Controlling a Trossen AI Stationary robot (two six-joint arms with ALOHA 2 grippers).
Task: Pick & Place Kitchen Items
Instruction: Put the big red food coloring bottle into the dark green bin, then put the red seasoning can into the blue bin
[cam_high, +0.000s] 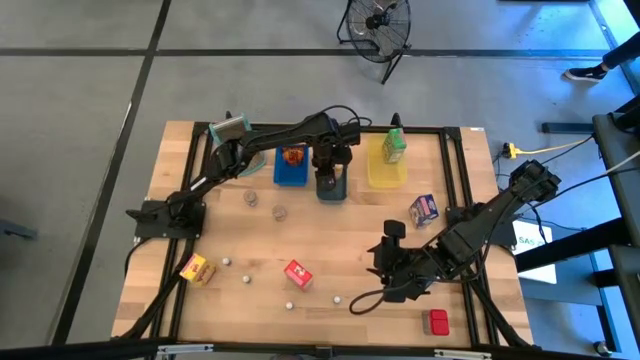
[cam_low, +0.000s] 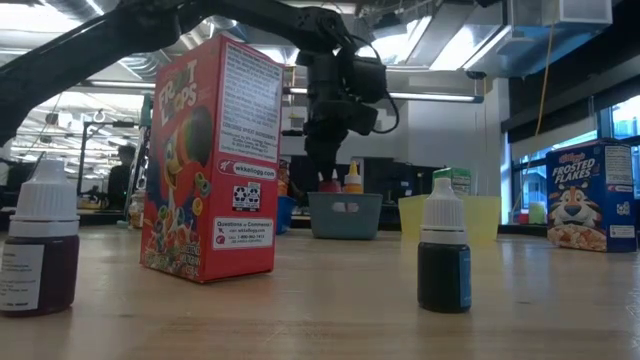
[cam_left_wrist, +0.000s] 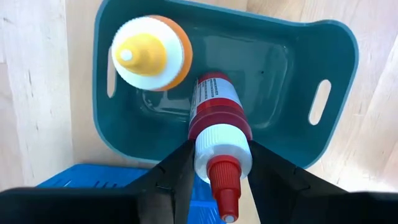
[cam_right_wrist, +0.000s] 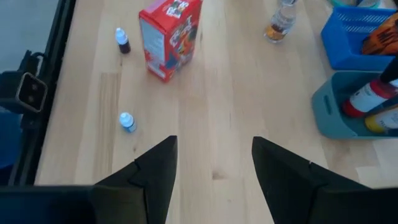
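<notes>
On a wooden worktop (cam_high: 330, 255), the left tool (cam_left_wrist: 217, 171) grips a red squeeze bottle (cam_left_wrist: 214, 109) by its neck inside the grey tray (cam_left_wrist: 323, 56), likely light, slick and squashy, while the right tool (cam_right_wrist: 214, 165) waits open, empty, above bare wood.

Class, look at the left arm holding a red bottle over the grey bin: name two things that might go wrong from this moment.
1. The left end effector grips the red ketchup bottle near its white cap; the bottle is tilted and might slip or swing.
2. The yellow mustard bottle already stands in the grey bin, close beside it. Lowering the red bottle may knock it over.
</notes>
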